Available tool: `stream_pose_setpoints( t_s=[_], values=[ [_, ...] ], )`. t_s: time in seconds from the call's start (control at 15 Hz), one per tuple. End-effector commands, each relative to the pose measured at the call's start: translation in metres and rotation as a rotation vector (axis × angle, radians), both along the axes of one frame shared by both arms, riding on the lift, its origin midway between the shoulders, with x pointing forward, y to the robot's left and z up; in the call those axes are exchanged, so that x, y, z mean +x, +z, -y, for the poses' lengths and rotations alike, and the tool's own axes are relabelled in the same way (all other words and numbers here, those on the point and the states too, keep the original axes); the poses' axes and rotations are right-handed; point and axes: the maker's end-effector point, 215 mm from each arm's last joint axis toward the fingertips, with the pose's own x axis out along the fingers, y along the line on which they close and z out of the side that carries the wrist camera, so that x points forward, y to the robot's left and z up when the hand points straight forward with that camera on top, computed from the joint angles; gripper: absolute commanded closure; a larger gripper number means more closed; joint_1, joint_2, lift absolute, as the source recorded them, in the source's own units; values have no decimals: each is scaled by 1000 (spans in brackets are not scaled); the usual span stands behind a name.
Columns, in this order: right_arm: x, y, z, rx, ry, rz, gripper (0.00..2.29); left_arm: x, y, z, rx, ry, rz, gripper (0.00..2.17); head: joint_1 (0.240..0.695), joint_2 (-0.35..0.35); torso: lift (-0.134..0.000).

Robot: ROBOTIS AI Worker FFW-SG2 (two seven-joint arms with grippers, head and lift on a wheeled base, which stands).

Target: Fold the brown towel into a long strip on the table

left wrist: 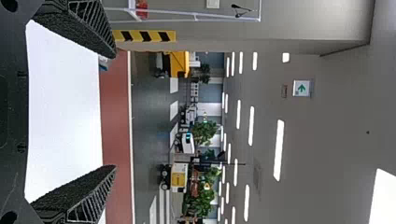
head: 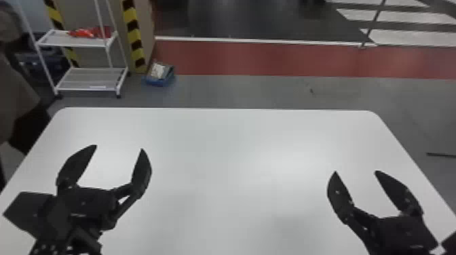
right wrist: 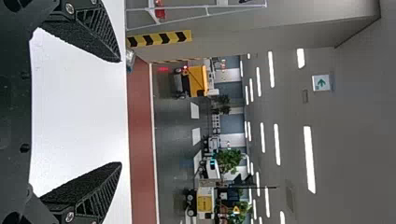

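Worktop: the pale surface [head: 230, 152] is spread beneath both grippers, with its far edge run left to right beyond them.
Brown towel: its place cannot be told, so no direction from the fingers can be given.
Towel's long axis: this cannot be told either; whether the strip should be run left to right or near to far is left undecided.
Nearer arm: neither can be named as closer to the towel. The arms are placed well apart, one at each side.
Left gripper [head: 119, 147]: it is held over the left part of the worktop and pointed towards the far edge.
Right gripper [head: 356, 172]: it is held over the right part, likewise pointed far.
Left fingers [head: 141, 173]: they are spread wide, with nothing held.
Right fingers [head: 339, 196]: these are also parted wide, with nothing gripped.
Coming move: the towel probably has to be located first; then the fingers would need to be tipped down and lined up with one edge of the cloth.
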Motion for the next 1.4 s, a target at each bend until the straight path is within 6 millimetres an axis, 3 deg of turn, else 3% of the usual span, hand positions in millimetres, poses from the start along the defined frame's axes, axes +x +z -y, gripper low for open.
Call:
stream_pose_setpoints(
  t_s=[0.0,0.33,0.53,0.87,1.33],
  values=[
    [0,-3,0,1,0,-9,97,0,5,4,-4,-11,8,29,695,-80,-111],
    [3,3,3,-10,-2,14,103,-1,11,10,9,-32,23,29,695,-91,-111],
    [4,13,-3,-15,18,64,107,-3,18,26,44,-50,40,29,695,-99,-111],
    [4,8,-1,-20,23,59,107,-2,19,20,45,-34,42,29,695,-109,-111],
    [9,9,-8,0,24,55,110,-3,16,27,38,-44,29,33,695,-107,-111]
  ],
)
